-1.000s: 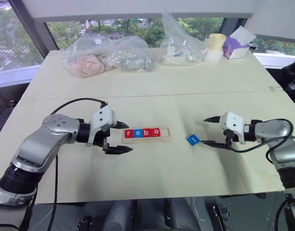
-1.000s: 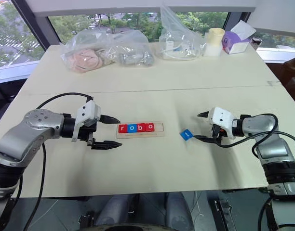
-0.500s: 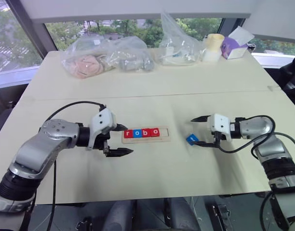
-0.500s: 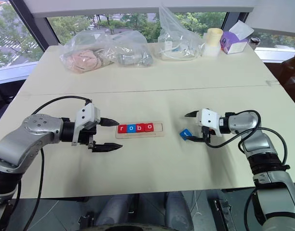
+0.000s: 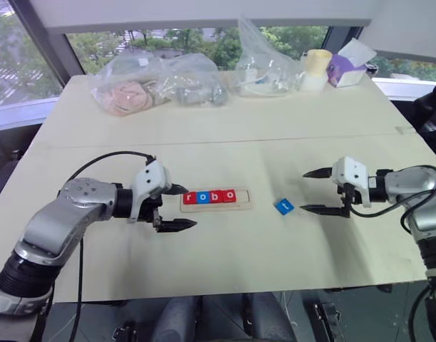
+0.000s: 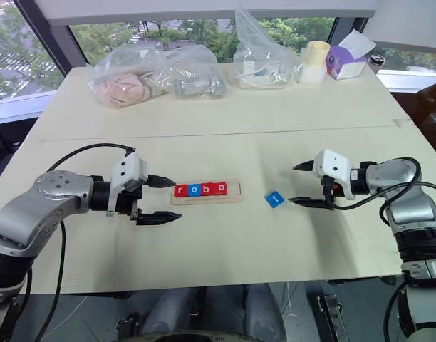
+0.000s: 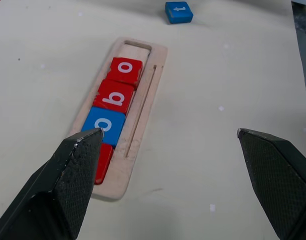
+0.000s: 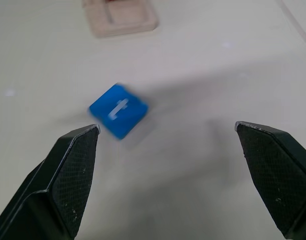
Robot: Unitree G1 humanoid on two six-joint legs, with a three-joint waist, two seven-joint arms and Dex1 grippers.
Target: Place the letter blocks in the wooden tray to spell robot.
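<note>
Cream worktop (image 5: pixel 225 278): wooden tray (image 5: pixel 216 199) reads r-o-b-o. We note right gripper (image 5: pixel 312 191) has backed off, fingers released; blue t block (image 5: pixel 284 206) remains loose mid-worktop. Left gripper (image 5: pixel 179 206) released.

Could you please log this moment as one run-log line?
wooden tray: r-o-b-o seated, last slot empty | blue t block: on table, right of tray | left gripper: open | right gripper: open, empty

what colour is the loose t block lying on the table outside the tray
Blue, with a white letter. The t block shows best in the right wrist view.
</note>
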